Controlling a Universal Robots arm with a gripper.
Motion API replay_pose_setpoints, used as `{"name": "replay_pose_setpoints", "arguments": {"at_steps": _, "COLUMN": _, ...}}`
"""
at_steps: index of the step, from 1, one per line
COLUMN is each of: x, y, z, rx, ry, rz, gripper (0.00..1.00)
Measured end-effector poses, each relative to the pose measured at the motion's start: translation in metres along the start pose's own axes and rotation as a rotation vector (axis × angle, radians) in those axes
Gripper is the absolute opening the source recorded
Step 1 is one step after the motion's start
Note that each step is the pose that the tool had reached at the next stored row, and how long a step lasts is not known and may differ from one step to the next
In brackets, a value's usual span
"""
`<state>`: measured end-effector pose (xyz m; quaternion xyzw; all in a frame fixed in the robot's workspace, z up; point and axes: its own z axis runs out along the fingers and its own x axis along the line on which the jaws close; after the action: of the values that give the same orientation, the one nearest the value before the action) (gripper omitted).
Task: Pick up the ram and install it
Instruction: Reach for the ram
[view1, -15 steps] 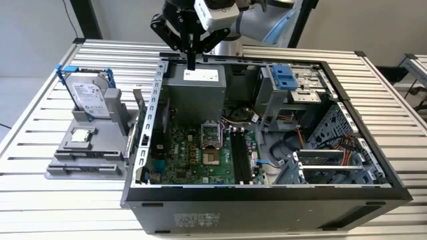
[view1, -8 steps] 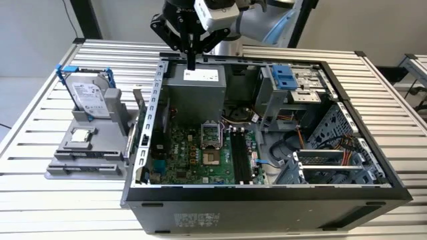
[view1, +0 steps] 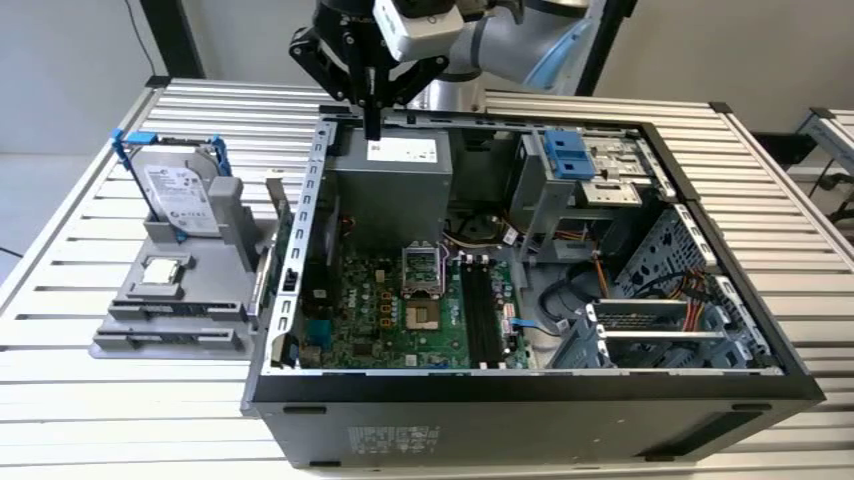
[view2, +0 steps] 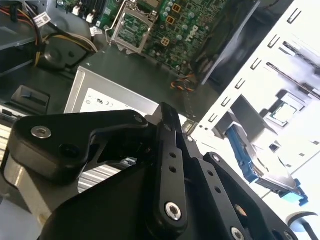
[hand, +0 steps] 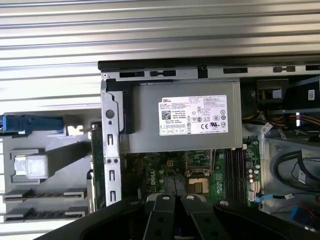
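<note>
Gripper (view1: 375, 128): it is hanging with its fingers pointing down over the open computer case (view1: 534, 385), above the case's far wall as the exterior view sees it, directly over the power supply (view1: 394, 175). The fingers are sitting pressed together and are carrying nothing. In the second wrist view the black fingers (view2: 167, 165) are lying side by side above that same silver supply box.

Ram (view1: 271, 230): it is standing on its long edge outside the case, on the exterior view's left, in the long, low slots at the near end of a grey holder (view1: 160, 330). In the first wrist view the ram (hand: 95, 165) is showing in those slots at the lower left. It is well apart from the gripper.

Inside the case, the motherboard (view1: 387, 310) is lying exposed below the power supply, with its black memory slots (view1: 481, 310) running beside the processor socket.

Outside the case, on the same holder, a hard drive (view1: 180, 195) in a blue frame is standing upright and a small square silver processor chip (view1: 163, 270) is lying flat. Case and holder are resting on a slatted metal table (view1: 80, 240).
</note>
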<state>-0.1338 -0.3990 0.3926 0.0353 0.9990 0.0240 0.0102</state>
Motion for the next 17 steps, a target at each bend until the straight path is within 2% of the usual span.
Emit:
{"name": "replay_pose_setpoints", "arguments": {"at_steps": 4, "x": 0.0123, "y": -0.0011, "z": -0.0002, "rx": -0.0001, "ry": 0.0000, "rz": -0.001, "gripper": 0.00}}
{"name": "replay_pose_setpoints", "arguments": {"at_steps": 10, "x": 0.0379, "y": -0.0037, "z": -0.0009, "rx": -0.0001, "ry": 0.0001, "rz": -0.002, "gripper": 0.00}}
{"name": "replay_pose_setpoints", "arguments": {"at_steps": 17, "x": 0.0628, "y": -0.0059, "z": -0.0014, "rx": -0.0002, "ry": 0.0002, "rz": -0.005, "gripper": 0.00}}
